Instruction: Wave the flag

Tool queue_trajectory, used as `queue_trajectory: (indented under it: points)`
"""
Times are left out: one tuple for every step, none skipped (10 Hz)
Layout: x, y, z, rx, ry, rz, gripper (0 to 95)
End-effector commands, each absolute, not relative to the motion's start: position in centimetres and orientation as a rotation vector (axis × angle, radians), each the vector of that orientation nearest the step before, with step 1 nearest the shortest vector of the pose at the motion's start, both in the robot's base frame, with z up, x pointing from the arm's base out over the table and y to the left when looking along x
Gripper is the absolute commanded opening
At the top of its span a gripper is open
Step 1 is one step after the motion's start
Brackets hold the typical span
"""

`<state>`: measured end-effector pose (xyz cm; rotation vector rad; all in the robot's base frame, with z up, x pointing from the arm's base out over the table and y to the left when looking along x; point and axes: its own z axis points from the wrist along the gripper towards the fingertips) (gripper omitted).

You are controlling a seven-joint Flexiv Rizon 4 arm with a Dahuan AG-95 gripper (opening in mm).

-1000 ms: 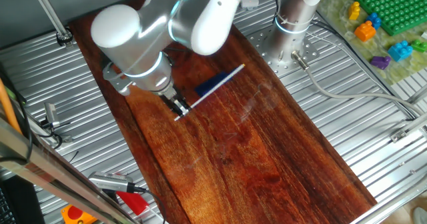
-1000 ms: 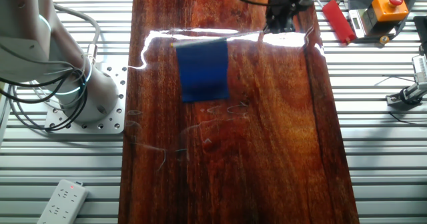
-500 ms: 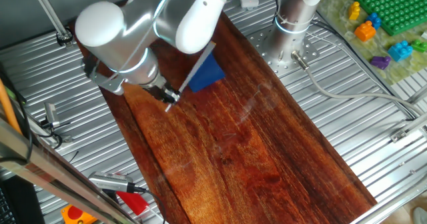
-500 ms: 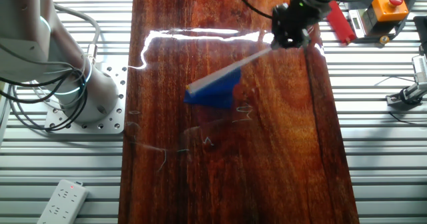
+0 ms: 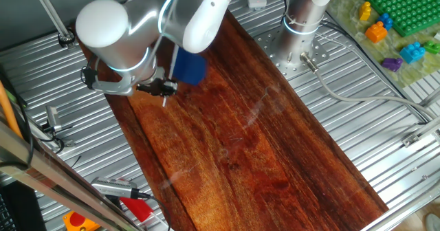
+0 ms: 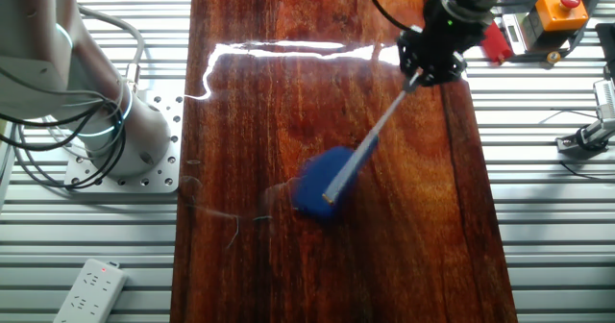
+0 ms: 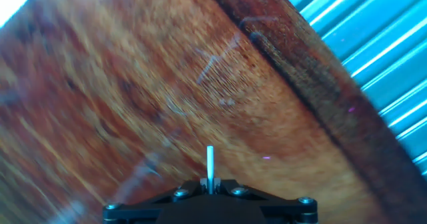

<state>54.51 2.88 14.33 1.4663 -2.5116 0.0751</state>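
Observation:
The flag is a dark blue cloth (image 5: 189, 67) on a thin white stick (image 6: 370, 142). My gripper (image 5: 163, 89) is shut on the stick's lower end and holds the flag above the wooden board (image 5: 247, 141). In the other fixed view my gripper (image 6: 420, 70) is near the board's far right edge, and the stick slants down-left to the blurred cloth (image 6: 317, 182). In the hand view the short stick end (image 7: 210, 163) pokes out from between my shut jaws (image 7: 210, 184); the cloth is out of view there.
The arm's base (image 5: 302, 21) stands beside the board. A green brick plate with coloured bricks (image 5: 399, 11) lies at the back right. A red tool (image 6: 488, 30) and an orange button box (image 6: 560, 11) sit on the metal table (image 6: 548, 217). A white power strip (image 6: 91, 286) lies at one corner.
My gripper has turned and swung the flag. In one fixed view the cloth rose toward the arm; in the other the stick swept from lying across the board to slanting down-left.

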Motion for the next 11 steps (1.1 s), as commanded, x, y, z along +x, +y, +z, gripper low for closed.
queue_trajectory:
  points:
    - [54.9, 1.4, 15.5, 1.310, -2.619, 0.110, 0.0]
    - [54.9, 1.8, 15.8, 1.193, -2.690, 0.088, 0.0]
    - [54.8, 2.7, 16.1, 1.068, -2.743, 0.079, 0.0]
    - [54.7, 3.8, 16.3, 0.961, -2.784, 0.067, 0.0]
    - [54.4, 4.5, 16.4, 0.895, -2.804, 0.036, 0.0]
    - [53.8, 5.6, 16.2, 0.754, -2.836, -0.037, 0.0]
    - [53.6, 6.2, 15.9, 0.683, -2.846, -0.076, 0.0]
    - [53.4, 6.6, 15.6, 0.623, -2.851, -0.110, 0.0]
    - [53.4, 6.9, 15.5, 0.567, -2.857, -0.137, 0.0]
    - [53.4, 7.2, 15.5, 0.529, -2.859, -0.164, 0.0]
    - [53.4, 7.4, 15.4, 0.498, -2.859, -0.182, 0.0]
